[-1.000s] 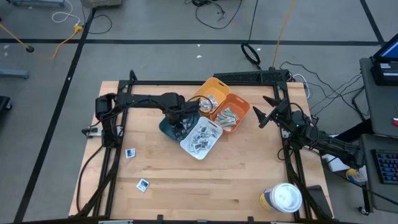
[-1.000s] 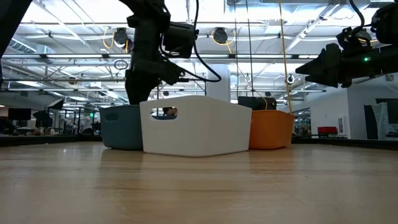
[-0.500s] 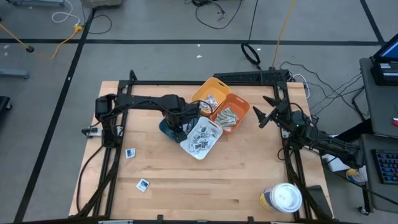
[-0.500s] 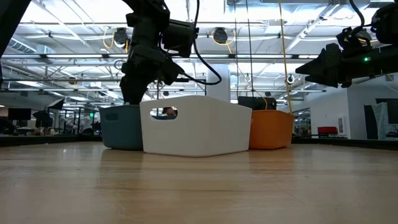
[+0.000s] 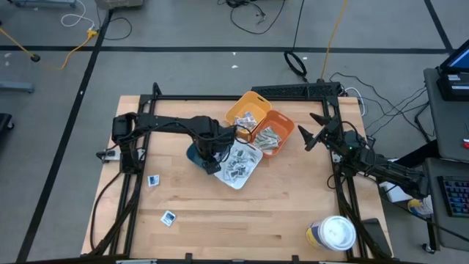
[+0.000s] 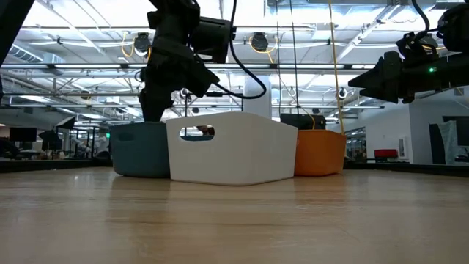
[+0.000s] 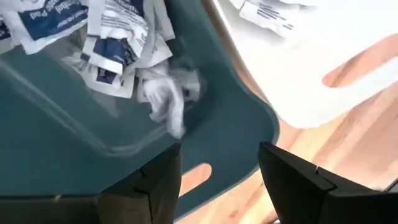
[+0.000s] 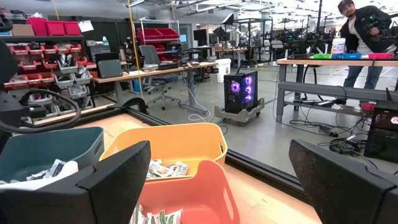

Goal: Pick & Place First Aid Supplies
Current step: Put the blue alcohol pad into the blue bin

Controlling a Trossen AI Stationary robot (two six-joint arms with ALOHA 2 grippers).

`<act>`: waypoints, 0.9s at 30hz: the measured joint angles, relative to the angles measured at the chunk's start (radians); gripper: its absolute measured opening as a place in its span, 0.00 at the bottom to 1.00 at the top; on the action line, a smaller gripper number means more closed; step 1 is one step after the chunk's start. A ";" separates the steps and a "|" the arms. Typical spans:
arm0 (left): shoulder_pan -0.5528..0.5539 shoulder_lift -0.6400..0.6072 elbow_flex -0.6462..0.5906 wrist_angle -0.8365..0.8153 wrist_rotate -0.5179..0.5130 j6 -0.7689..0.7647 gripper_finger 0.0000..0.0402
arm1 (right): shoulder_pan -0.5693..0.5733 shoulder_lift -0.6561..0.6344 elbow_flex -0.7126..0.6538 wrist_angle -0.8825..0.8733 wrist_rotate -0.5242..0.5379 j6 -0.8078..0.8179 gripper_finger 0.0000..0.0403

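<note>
Left pincer poised over the teal bin, fingers parted to a middling gap, nothing visible between them. Below it, in the wrist view, a heap of white packets with blue print piled in the bin, one crumpled white scrap blurred at the edge of the heap — falling or lying loose, cannot tell which.

More packets in the white bin just right of the teal one, grey-green wrapped strips in the orange bin, a few more in the yellow bin at the far side. Two stray square packets out on the bare worktop: one left of the bins, one nearer the front edge.

Handling, as a judgement: featherweight stuff, flat, thin paper-and-foil wrappers, bendy rather than stiff, likely slick against the wood. No fear of breakage, but easy to pinch two at once from a heap and easy to skid away when lying flat. Best taken by an edge or a lifted corner, fingertips straddling the short side; for the strays, straight down with the tips pressed to the wood on either side, then a gentle squeeze.

Right pincer waiting at the right side of the worktop, raised, spread wide and empty, aimed at the bins. White-lidded tub at the near right corner, untouched.
</note>
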 joint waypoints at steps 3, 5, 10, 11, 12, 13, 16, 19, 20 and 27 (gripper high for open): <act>0.003 0.000 0.000 0.000 -0.020 -0.008 0.54 | 0.000 0.000 0.000 0.000 0.000 0.000 0.94; 0.010 0.000 0.000 -0.001 -0.030 -0.007 0.54 | 0.000 0.000 0.000 0.000 0.000 0.000 0.94; 0.029 0.000 0.000 -0.006 -0.098 -0.060 0.54 | 0.000 0.000 0.000 0.000 0.000 0.000 0.94; 0.035 -0.006 -0.001 -0.011 -0.113 -0.098 0.54 | 0.000 0.000 0.000 0.000 0.000 0.000 0.94; 0.041 -0.015 -0.002 -0.017 -0.129 -0.138 0.54 | 0.000 0.000 0.000 0.000 0.000 0.000 0.94; 0.046 -0.027 -0.002 -0.021 -0.140 -0.179 0.54 | 0.000 0.000 0.000 0.000 0.000 0.000 0.94; 0.053 -0.068 -0.002 -0.039 -0.165 -0.324 0.54 | 0.000 0.000 0.000 0.000 0.000 0.000 0.94; 0.049 -0.099 -0.002 -0.044 -0.186 -0.464 0.54 | 0.000 0.000 0.000 0.000 0.000 0.000 0.94; 0.043 -0.111 -0.002 -0.046 -0.195 -0.500 0.54 | 0.000 0.000 0.000 0.000 0.000 0.000 0.94; -0.064 -0.201 -0.069 -0.045 -0.226 -0.786 0.54 | 0.000 0.000 0.000 0.000 0.000 0.000 0.94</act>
